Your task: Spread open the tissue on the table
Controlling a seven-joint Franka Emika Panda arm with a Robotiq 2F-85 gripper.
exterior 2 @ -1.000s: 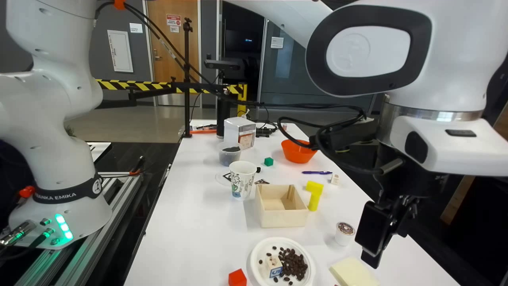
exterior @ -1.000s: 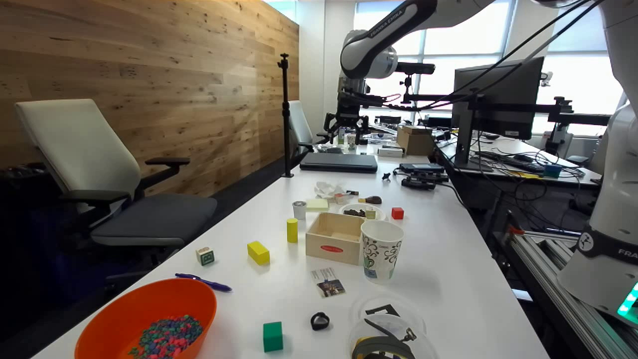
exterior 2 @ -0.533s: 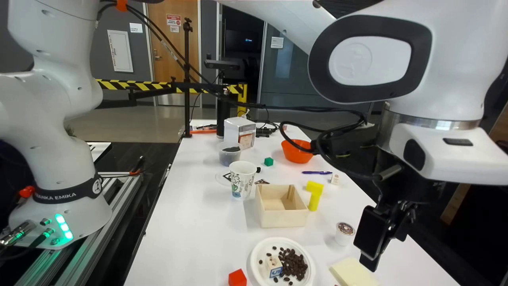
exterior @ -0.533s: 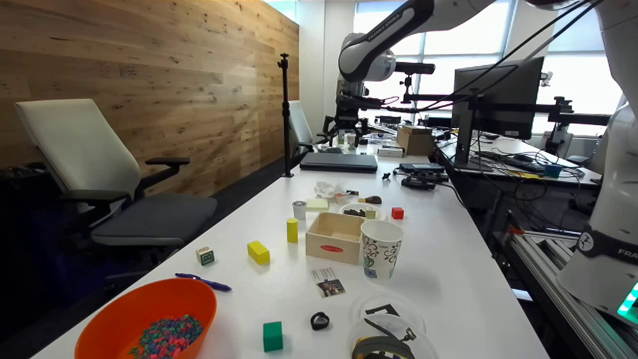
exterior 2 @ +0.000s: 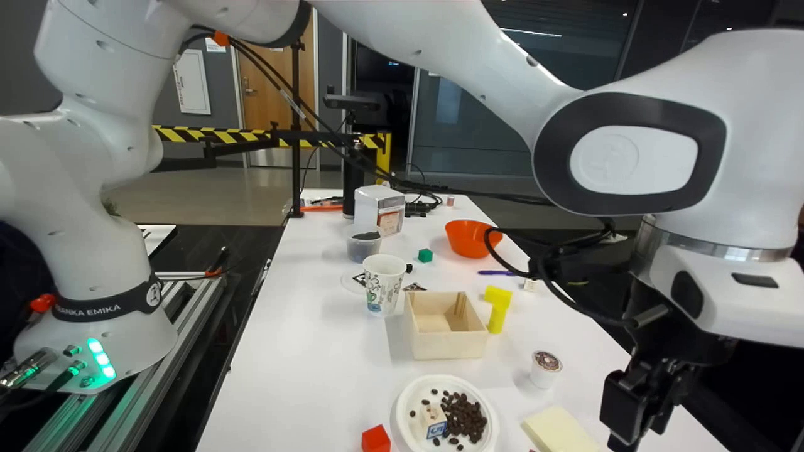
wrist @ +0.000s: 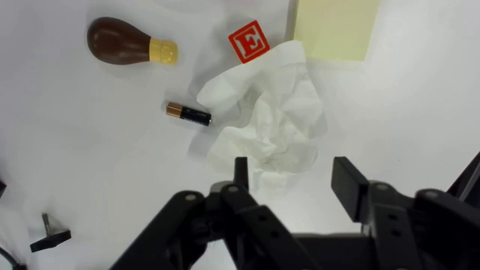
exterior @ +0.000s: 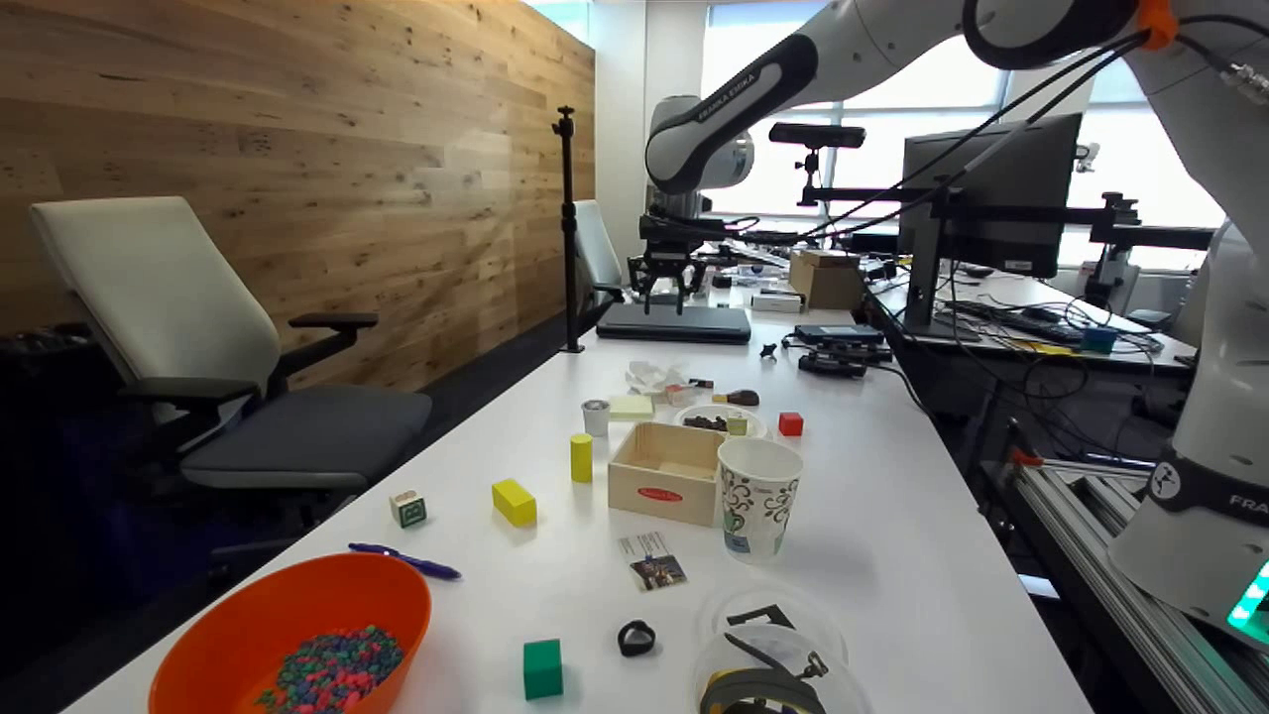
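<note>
A crumpled white tissue (wrist: 277,123) lies bunched on the white table (wrist: 123,165) in the wrist view, with its upper edge touching or very near a red letter block (wrist: 249,42). The tissue also shows in an exterior view (exterior: 651,379); in the other it is out of view. My gripper (wrist: 288,167) is partly open and empty, its fingers apart. In the wrist view its fingertips overlap the lower part of the tissue. In the exterior views the gripper (exterior: 664,309) (exterior 2: 628,433) hangs above the table (exterior 2: 301,376), apart from its surface.
Around the tissue are a battery (wrist: 189,113), a brown bulb-shaped thing with a yellow end (wrist: 120,41) and yellow sticky notes (wrist: 335,30). A small black stand (wrist: 50,240) is at lower left. A plate with beans (exterior 2: 405,417) and a wooden box (exterior 2: 449,345) stand further along.
The arm has come down, moving left in an exterior view and right in the other. The fingers have drawn closer together but remain apart. The tissue has not visibly moved.
</note>
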